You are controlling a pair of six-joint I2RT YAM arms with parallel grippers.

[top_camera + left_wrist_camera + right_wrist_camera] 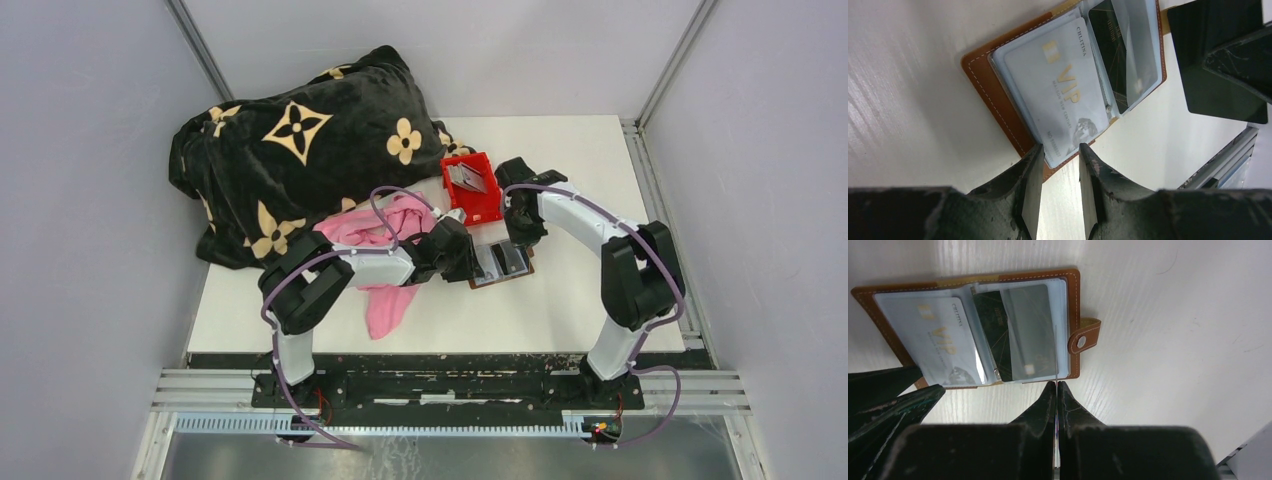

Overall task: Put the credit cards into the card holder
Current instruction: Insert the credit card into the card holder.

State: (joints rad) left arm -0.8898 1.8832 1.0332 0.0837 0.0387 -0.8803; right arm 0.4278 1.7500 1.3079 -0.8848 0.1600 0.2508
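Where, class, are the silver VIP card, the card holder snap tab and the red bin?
silver VIP card (1060,92): left wrist view, middle of its face.
card holder snap tab (1081,342): right wrist view, metal stud.
red bin (484,212): top external view, near wall.

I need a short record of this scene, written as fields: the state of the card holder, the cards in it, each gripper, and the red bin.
card holder: lies open, clear pockets facing up, snap strap out to one side
silver card: in a clear pocket, printed VIP
dark card: in the neighbouring pocket
left gripper: jaws apart, at the near end of the silver card
right gripper: shut, holding another dark card above the holder
red bin: beyond the holder, something grey inside
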